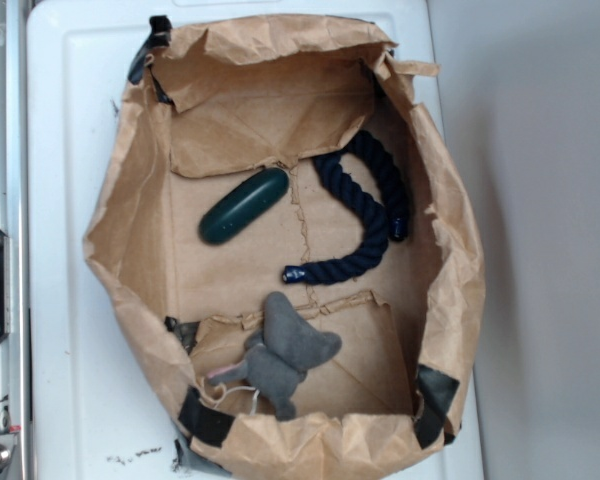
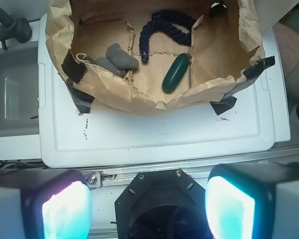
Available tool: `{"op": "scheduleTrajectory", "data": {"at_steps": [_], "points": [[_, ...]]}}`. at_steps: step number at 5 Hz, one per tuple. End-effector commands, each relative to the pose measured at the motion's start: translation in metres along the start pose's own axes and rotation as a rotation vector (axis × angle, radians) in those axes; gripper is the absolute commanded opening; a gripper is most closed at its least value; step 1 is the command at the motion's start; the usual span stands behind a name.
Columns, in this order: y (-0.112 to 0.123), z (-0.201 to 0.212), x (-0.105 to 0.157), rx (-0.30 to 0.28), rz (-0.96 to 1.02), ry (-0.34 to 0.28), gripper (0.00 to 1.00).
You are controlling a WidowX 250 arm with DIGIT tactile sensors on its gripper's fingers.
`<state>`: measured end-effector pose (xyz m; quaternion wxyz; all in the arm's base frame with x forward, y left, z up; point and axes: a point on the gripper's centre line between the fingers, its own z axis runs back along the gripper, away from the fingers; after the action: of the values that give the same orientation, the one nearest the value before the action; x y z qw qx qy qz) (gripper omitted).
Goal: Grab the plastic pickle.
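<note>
The plastic pickle [image 1: 243, 205] is a smooth dark green capsule lying tilted on the floor of the brown paper bag [image 1: 130, 240], left of its middle. In the wrist view the pickle [image 2: 175, 72] lies far ahead, inside the bag [image 2: 139, 102]. My gripper [image 2: 148, 206] hangs well back from the bag, above the robot's black base. It is open, with nothing between its glowing pads [image 2: 67, 211]. The gripper does not show in the exterior view.
A curved navy rope [image 1: 365, 215] lies right of the pickle. A grey plush elephant [image 1: 280, 355] sits at the bag's near end. The bag rests on a white lid [image 2: 154, 137]. A metal rail [image 1: 0, 240] runs along the left edge.
</note>
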<state>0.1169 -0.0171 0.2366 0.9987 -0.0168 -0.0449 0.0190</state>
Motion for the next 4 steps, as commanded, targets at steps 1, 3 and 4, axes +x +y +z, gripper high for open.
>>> {"op": "scheduleTrajectory", "data": {"at_steps": [1,3,4], "points": [[0.0,0.0,0.0,0.0,0.0,0.0,1.0],[-0.036,-0.006,0.024,0.015,0.065,-0.08,1.0],[-0.046,-0.023,0.046,0.027,0.054,-0.096,1.0]]}}
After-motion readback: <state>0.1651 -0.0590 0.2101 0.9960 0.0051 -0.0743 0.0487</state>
